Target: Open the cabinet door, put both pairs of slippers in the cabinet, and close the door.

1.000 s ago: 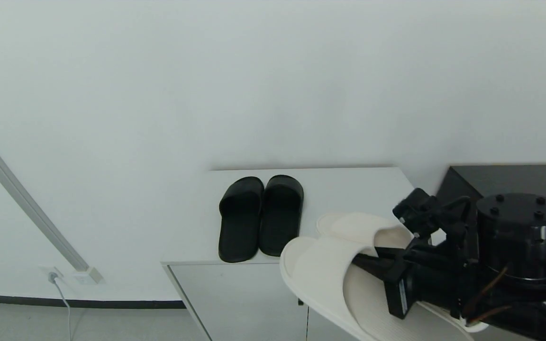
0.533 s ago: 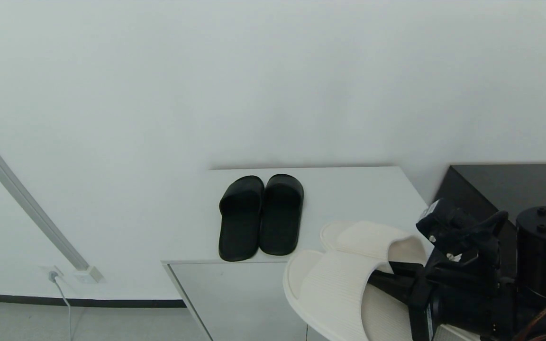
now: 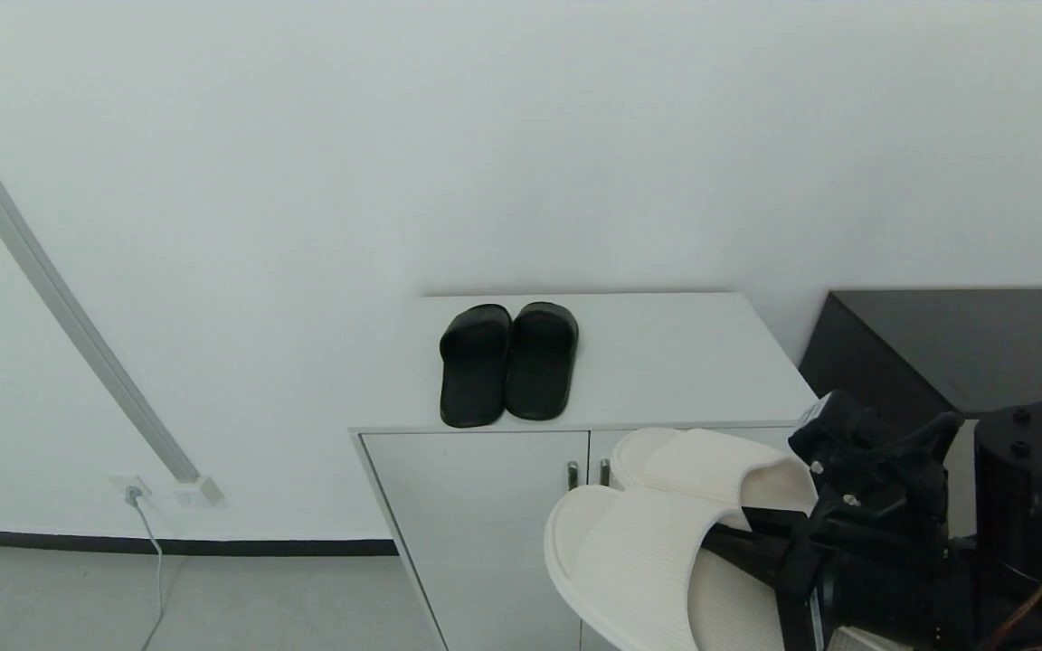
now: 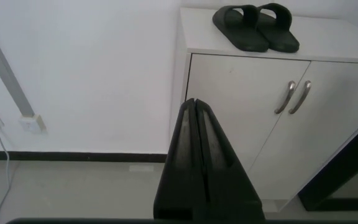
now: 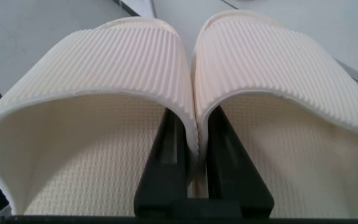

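Compared with the earlier frame, the white slippers hang clear of the cabinet top, before its shut doors, with the right gripper fingers clamped on them. Black slippers rest on top. You likely need the left gripper, fingers together and empty, on a handle next.

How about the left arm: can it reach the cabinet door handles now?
Probably yes: the left end effector, shut and empty, faces the closed cabinet, with nothing between it and the handles.
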Tool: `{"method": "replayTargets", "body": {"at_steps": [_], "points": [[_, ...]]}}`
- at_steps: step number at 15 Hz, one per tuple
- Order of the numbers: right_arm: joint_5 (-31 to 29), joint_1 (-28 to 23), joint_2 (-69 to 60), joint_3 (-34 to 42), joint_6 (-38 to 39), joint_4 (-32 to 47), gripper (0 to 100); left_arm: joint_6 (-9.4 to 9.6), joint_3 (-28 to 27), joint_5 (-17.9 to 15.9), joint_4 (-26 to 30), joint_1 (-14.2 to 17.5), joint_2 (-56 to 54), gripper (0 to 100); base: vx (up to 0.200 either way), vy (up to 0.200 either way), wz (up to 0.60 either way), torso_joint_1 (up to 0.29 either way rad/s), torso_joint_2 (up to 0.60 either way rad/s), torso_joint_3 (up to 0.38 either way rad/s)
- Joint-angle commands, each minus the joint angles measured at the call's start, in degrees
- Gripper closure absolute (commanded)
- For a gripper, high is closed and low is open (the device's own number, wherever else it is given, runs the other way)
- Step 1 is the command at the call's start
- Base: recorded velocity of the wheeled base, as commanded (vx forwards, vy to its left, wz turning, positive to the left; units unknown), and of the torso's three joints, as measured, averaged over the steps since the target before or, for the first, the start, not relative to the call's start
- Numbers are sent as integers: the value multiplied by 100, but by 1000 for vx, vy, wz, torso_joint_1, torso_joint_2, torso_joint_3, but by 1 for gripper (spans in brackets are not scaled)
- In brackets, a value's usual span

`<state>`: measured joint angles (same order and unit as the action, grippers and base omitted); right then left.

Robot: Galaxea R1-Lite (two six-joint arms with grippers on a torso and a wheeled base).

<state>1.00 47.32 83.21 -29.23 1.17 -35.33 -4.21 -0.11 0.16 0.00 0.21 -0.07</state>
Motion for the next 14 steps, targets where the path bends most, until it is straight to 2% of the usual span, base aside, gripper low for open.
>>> {"method": "replayTargets", "body": {"at_steps": [1, 10, 14], "points": [[-3, -4, 46, 32, -12, 0, 100, -1, 2, 2, 0, -3, 7, 100, 0, 0, 0, 0, 0, 0], [-3, -13, 37, 102, -29, -9, 100, -10, 2, 11, 0, -3, 7, 100, 0, 0, 0, 0, 0, 0], [6, -13, 46, 146, -29, 0, 100, -10, 2, 11, 0, -3, 7, 100, 0, 0, 0, -137, 333, 174]]}}
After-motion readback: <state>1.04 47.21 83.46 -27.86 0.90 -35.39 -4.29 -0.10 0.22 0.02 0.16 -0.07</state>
